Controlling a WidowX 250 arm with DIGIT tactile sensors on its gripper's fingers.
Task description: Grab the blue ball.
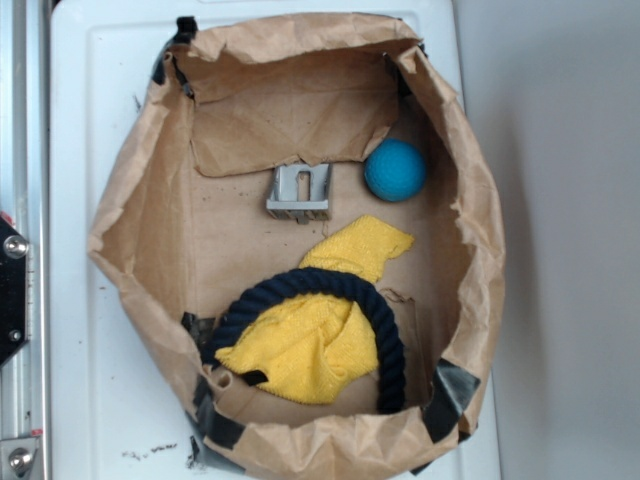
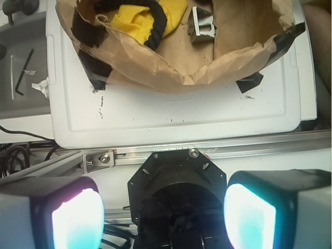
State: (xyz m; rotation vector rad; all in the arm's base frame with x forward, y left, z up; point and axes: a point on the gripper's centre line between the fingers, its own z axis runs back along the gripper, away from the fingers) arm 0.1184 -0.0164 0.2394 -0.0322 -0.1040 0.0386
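My gripper [image 2: 163, 212] hangs back over the metal rail [image 2: 207, 150], outside the paper bag [image 2: 171, 72], pointed down at the white tray [image 2: 171, 111]. My fingers [image 2: 78, 218] are spread wide and hold nothing. The blue ball [image 1: 395, 170] sits in the bag's far right corner, just right of the grey metal block [image 1: 299, 194], apart from the rope ring [image 1: 310, 290] and yellow cloth [image 1: 300, 345].

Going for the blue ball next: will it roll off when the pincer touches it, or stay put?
The ball is round, so a nudge will probably roll it. It lies against the bag wall, which may stop it on that side; toward the metal block it looks free. Its matte surface suggests fair grip. The pincer is open, outside the bag.
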